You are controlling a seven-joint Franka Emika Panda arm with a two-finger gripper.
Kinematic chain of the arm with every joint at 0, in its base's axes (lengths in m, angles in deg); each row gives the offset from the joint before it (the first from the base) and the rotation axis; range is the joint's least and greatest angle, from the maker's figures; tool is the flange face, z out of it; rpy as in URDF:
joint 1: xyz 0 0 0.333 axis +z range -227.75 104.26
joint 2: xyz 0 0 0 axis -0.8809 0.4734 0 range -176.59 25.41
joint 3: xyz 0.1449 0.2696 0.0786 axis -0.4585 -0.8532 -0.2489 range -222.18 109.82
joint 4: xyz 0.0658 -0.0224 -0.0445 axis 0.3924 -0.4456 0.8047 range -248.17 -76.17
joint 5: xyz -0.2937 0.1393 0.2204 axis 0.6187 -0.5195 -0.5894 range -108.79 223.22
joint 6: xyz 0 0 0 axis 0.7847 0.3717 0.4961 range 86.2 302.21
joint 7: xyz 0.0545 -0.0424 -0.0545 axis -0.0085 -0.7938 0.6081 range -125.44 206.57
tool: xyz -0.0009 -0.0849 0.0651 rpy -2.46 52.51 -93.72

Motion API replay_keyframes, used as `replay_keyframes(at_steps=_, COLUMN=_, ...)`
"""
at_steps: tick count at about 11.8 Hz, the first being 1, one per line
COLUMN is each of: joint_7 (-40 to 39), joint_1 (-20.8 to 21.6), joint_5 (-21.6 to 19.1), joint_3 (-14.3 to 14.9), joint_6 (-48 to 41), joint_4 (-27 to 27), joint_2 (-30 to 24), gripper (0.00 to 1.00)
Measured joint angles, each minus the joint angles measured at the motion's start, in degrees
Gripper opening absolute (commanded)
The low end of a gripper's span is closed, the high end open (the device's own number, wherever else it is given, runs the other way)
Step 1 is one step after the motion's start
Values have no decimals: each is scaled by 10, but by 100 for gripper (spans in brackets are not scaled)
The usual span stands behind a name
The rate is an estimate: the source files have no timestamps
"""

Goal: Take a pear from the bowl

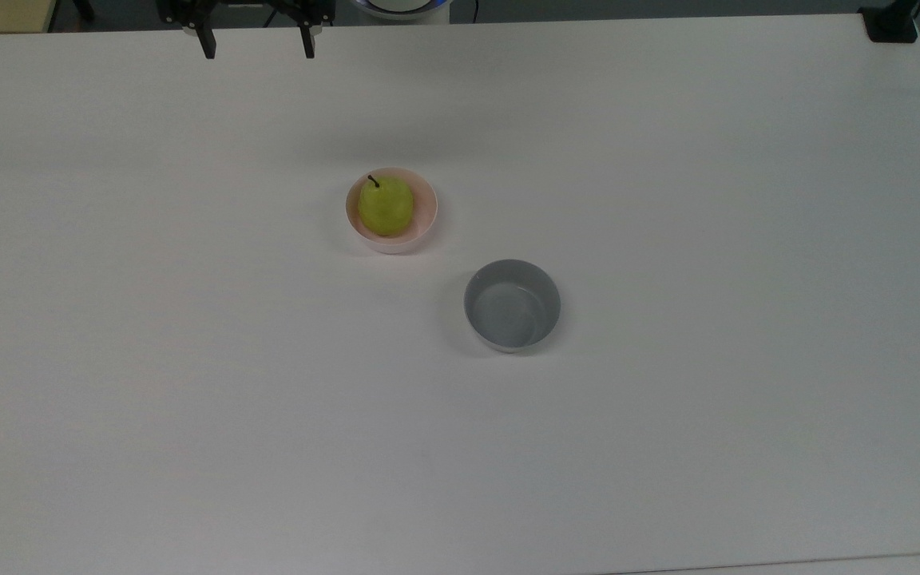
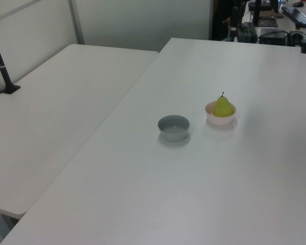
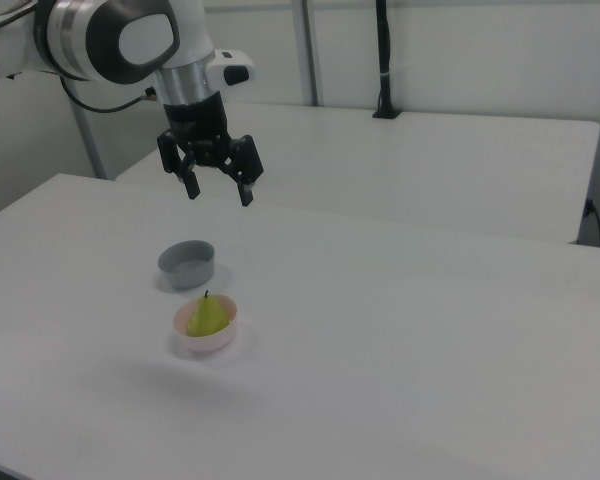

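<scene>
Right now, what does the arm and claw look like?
The arm is white, with rounded glossy link covers, dark grey joint caps and a silver ring at one joint. A black cable runs along it. The claw is all black: a boxy body with two thick, bent fingers, each with a small pale spot near its tip.

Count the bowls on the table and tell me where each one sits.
2. The pink bowl holds the pear near the table's middle; the grey bowl sits apart from it, toward the top view's lower right, with nothing in it.
</scene>
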Motion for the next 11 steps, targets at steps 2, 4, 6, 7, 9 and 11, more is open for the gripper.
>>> replay_keyframes(at_steps=2, joint_7=-67, joint_1=0, joint_5=0, joint_3=0, joint_6=0, joint_4=-3, joint_2=2, gripper=100)
replay_keyframes(at_steps=4, joint_7=-117, joint_1=0, joint_5=0, joint_3=0, joint_6=-1, joint_4=-14, joint_2=2, gripper=100)
replay_keyframes(at_steps=6, joint_7=-127, joint_1=3, joint_5=0, joint_3=-7, joint_6=-1, joint_4=-36, joint_2=3, gripper=100)
replay_keyframes(at_steps=7, joint_7=-127, joint_1=7, joint_5=0, joint_3=-10, joint_6=-1, joint_4=-49, joint_2=4, gripper=100)
replay_keyframes(at_steps=9, joint_7=-127, joint_1=13, joint_5=0, joint_3=-13, joint_6=1, joint_4=-71, joint_2=8, gripper=100)
replay_keyframes(at_steps=11, joint_7=-127, joint_1=14, joint_5=0, joint_3=-24, joint_6=47, joint_4=-104, joint_2=15, gripper=98)
